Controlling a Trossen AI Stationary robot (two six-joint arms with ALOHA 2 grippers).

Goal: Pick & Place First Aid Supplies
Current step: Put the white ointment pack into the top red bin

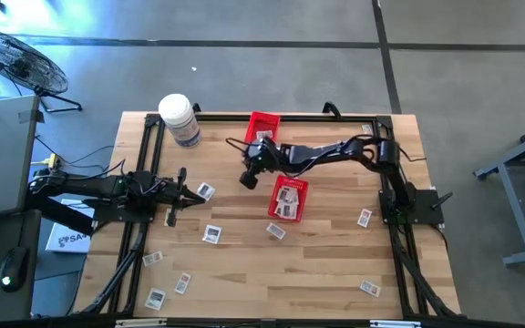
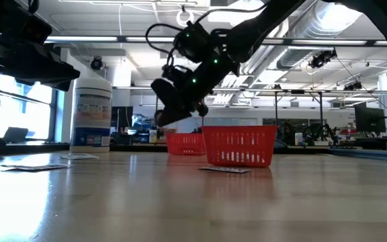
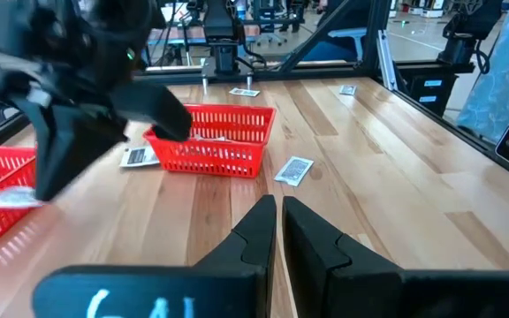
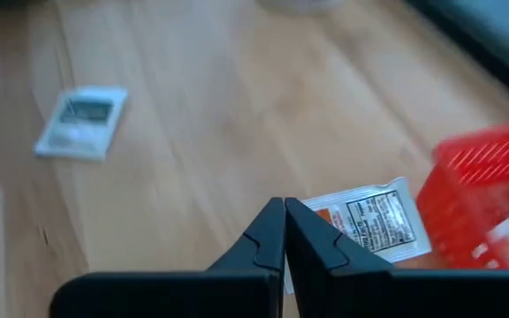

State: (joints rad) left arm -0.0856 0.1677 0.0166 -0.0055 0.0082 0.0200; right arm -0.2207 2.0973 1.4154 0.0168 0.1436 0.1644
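Small white-grey packets lie flat and scattered on the wooden table, among them one (image 1: 206,191) by my left gripper and one (image 1: 275,230) near the middle red basket (image 1: 290,185), which holds several packets. My right gripper (image 1: 249,175) hovers shut above the table left of that basket. In the right wrist view a printed packet (image 4: 369,221) is held in the fingertips above the wood, beside the basket (image 4: 489,194). My left gripper (image 1: 176,196) waits shut at the table's left side (image 3: 279,221).
A second red basket (image 1: 262,126) stands at the far edge. The big white jar (image 1: 180,118) is at the far left. More packets lie near the right edge (image 1: 365,218), the near right corner (image 1: 370,288) and the near left corner (image 1: 156,297). Black frame rails run along the table's sides.
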